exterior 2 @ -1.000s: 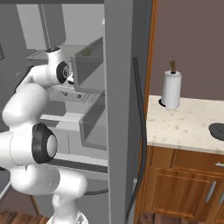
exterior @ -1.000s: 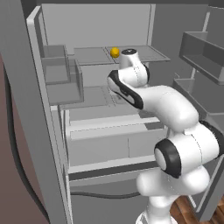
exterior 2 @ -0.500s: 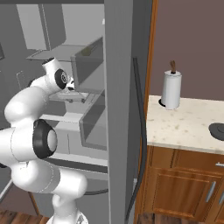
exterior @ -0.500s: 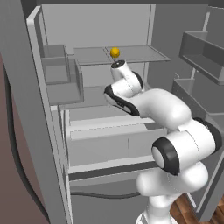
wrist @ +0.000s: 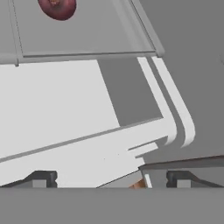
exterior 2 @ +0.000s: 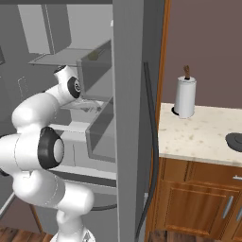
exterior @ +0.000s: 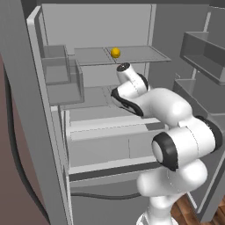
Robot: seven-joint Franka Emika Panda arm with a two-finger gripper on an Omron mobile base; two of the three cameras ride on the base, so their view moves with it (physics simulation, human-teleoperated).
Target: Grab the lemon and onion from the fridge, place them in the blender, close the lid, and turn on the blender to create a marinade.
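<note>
The tool (wrist: pixel 109 179) stands wide apart and holds nothing; in the hand view its two dark tips rise at the lower left and lower right of the frame. Between and above them runs pale fridge shelving, and at the upper left edge the reddish onion (wrist: pixel 57 8) sits on a grey shelf (wrist: pixel 87 35), well apart from the tips.

In the left base view the white arm (exterior: pixel 167 114) reaches from the lower right toward the centre, its wrist pushed into the open fridge (exterior: pixel 26 110) just under the upper shelf. The lemon (exterior: pixel 115 52) rests on that upper shelf at top centre, just above the wrist. A clear bin (exterior: pixel 61 81) hangs at the upper left.

In the right base view the arm rises at the lower left, its wrist inside the fridge behind the thick grey door edge. On the counter (exterior 2: pixel 203 137) at the right stands a white paper-towel roll (exterior 2: pixel 185 97), and a dark round disc at the right edge looks like the lid (exterior 2: pixel 235 140).

The step in hand appears to be the first fetch: reaching for the onion. The next move calls for carrying the tips forward around it, then closing.
</note>
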